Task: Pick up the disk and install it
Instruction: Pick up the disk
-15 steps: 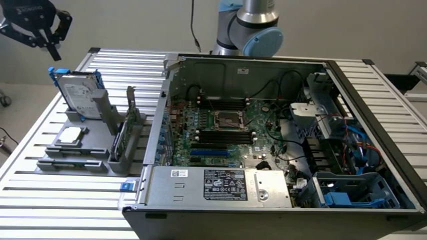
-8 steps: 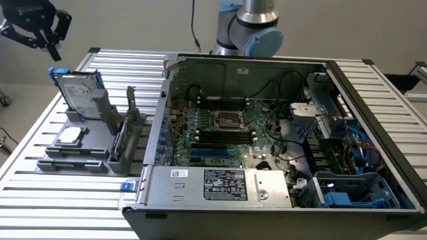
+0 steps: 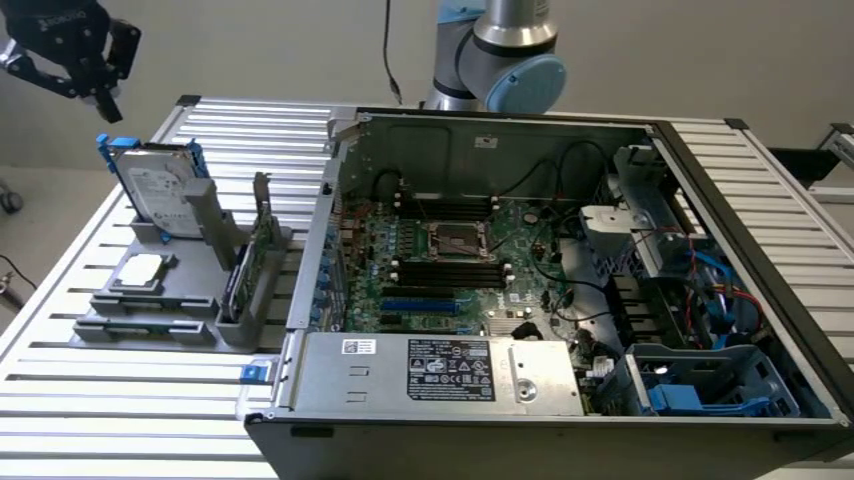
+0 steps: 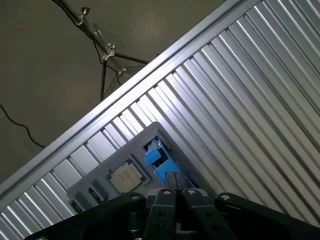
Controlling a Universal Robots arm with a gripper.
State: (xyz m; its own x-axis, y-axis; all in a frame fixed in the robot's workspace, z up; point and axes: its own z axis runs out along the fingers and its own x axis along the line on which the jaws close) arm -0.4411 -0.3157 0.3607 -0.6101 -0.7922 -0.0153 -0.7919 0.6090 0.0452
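Lowering the pincer [image 3: 107, 108], empty with fingers together, onto the upright disk [image 3: 158, 190] could knock it off its stand [image 3: 147, 325].

- Grey holder [image 4: 142, 135]: sits on the slatted metal table [image 4: 240, 100], close to the table's edge.
- Processor chip [image 4: 125, 177]: lies flat in the holder.
- Disk [image 4: 159, 160]: blue-framed, seen edge-on, in the holder just beside the chip.
- Gripper [image 4: 175, 189]: black, fingers pressed together, nothing between them, in the air just above the disk's top edge.
- Tripod stand [image 4: 107, 50], black cable [image 4: 20, 125]: on the floor, well beyond the holder.
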